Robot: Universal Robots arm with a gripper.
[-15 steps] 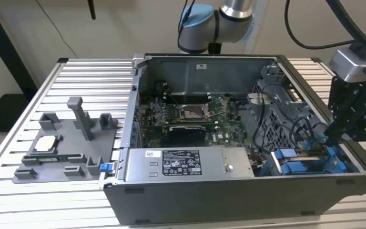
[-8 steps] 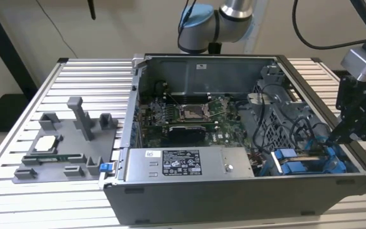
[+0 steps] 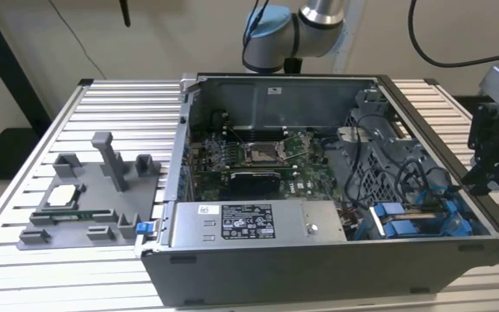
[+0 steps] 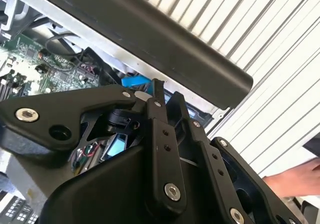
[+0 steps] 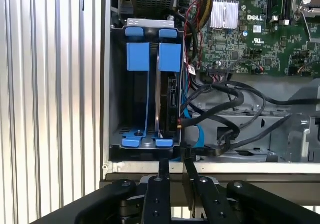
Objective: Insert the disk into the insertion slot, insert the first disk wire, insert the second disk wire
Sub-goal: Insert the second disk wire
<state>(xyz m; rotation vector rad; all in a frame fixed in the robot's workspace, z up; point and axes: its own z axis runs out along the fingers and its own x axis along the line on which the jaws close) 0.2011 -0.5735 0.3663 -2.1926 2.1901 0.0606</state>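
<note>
the hand (image 5: 174, 163) hovers just outside the case wall (image 5: 240, 168), its two fingers a little apart with nothing between them, aimed toward the near end of the insertion slot (image 5: 165, 142). the disk (image 5: 167, 96) stands edge-on inside that slot in its blue carrier, beside an empty neighbouring bay (image 5: 136, 99). just beside the disk, a blue cable (image 5: 192, 129) and a bundle of black cables (image 5: 220, 91) loop past the cage; whether either disk wire is seated cannot be told. beyond lie the motherboard (image 5: 250, 39) and, outside the case, the slatted surface (image 5: 50, 109). likely hazards: the case wall lies between the fingertips and the slot, so an advance from here could strike it. the narrow opening could close on two cables at once, or pinch a cable rather than its plug. a plug brought in tilted would probably jam at the disk's connector and could shift the disk in its carrier. slack loops may snag the hand's linkages. in the second wrist view part of a person's arm (image 4: 295, 181) lies near the hand, so an outward swing risks contact.
</note>
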